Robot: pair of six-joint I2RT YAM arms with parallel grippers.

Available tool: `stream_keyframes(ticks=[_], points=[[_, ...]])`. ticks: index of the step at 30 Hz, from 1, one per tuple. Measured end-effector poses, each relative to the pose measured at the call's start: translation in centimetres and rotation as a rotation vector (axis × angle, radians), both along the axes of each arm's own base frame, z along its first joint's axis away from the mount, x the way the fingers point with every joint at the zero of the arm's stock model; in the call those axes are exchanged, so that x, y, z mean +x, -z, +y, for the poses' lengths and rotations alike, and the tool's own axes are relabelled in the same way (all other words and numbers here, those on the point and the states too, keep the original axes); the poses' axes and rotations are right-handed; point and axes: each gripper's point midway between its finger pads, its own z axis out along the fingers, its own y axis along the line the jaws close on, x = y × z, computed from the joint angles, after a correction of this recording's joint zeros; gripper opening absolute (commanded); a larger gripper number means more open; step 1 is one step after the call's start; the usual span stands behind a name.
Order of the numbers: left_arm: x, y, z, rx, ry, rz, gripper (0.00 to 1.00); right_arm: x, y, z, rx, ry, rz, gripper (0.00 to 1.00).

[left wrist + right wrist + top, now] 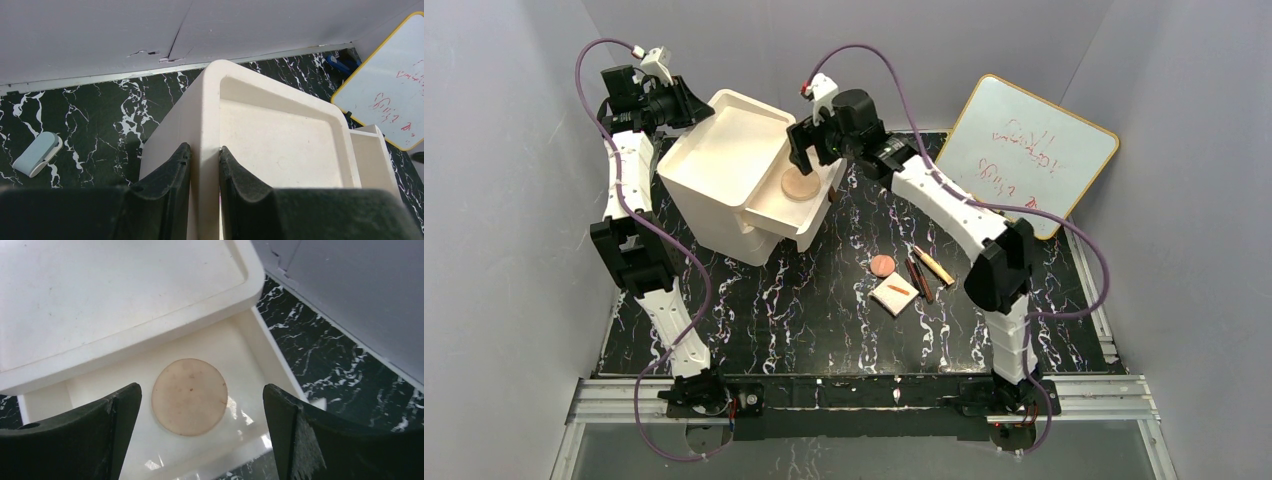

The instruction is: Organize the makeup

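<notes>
A tan round disc (189, 396) lies flat on the floor of the pulled-out drawer (260, 345) of the cream box (724, 160). My right gripper (200, 389) hangs open just above it, one finger on each side, touching nothing. In the top view the disc (801, 185) sits under that gripper (809, 160). A reddish disc (882, 264), a white square pad (894, 295) with an orange mark, brown and red sticks (918, 278) and a yellow stick (934, 265) lie on the table. My left gripper (205, 155) is shut on the box's top rim (206, 125).
A yellow-framed whiteboard (1027, 150) leans at the back right. A small pale blue object (37, 154) lies on the black marble mat (824, 320) behind the box, and a blue marker (340, 64) lies near the whiteboard. Grey walls close in on three sides.
</notes>
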Motion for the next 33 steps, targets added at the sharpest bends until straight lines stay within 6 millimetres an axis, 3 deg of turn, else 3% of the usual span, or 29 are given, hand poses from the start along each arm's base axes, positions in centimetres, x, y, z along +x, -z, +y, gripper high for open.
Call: stream_keyframes(ticks=[3,6,8,10,11,13,18,19,21,24,31,33], points=[[0.0,0.0,0.0,0.001,0.001,-0.001,0.00,-0.6,-4.1,-2.3,0.008,0.046,-0.083,0.99],[0.0,0.0,0.0,0.003,0.001,-0.001,0.00,-2.0,-8.9,-5.8,0.029,0.110,-0.183,0.99],[0.0,0.0,0.0,0.004,0.001,-0.002,0.00,-3.0,-10.8,-8.3,0.043,0.152,-0.228,0.98],[0.0,0.0,0.0,0.004,0.001,-0.001,0.00,-4.0,-10.8,-10.7,0.039,0.189,-0.232,0.96],[0.0,0.0,0.0,0.004,0.001,-0.001,0.00,-4.1,-9.9,-11.9,0.036,0.207,-0.219,0.93],[0.0,0.0,0.0,0.004,0.001,-0.001,0.00,-4.0,-6.3,-13.8,0.004,0.243,-0.152,0.90],[0.0,0.0,0.0,0.005,0.001,-0.001,0.00,-4.5,8.8,-17.3,-0.170,0.322,0.146,0.84],[0.0,0.0,0.0,0.006,0.001,-0.002,0.00,-5.4,11.8,-17.9,-0.213,0.328,0.212,0.80],[0.0,0.0,0.0,0.006,0.002,-0.002,0.00,-7.0,16.0,-18.6,-0.277,0.327,0.310,0.68],[0.0,0.0,0.0,0.008,0.002,-0.002,0.00,-8.4,18.7,-19.0,-0.306,0.325,0.386,0.59],[0.0,0.1,0.1,0.018,0.000,-0.004,0.00,-9.1,20.8,-17.9,-0.280,0.299,0.451,0.55],[0.0,0.1,0.1,0.018,0.000,-0.004,0.00,-9.8,21.5,-17.9,-0.277,0.287,0.479,0.50]])
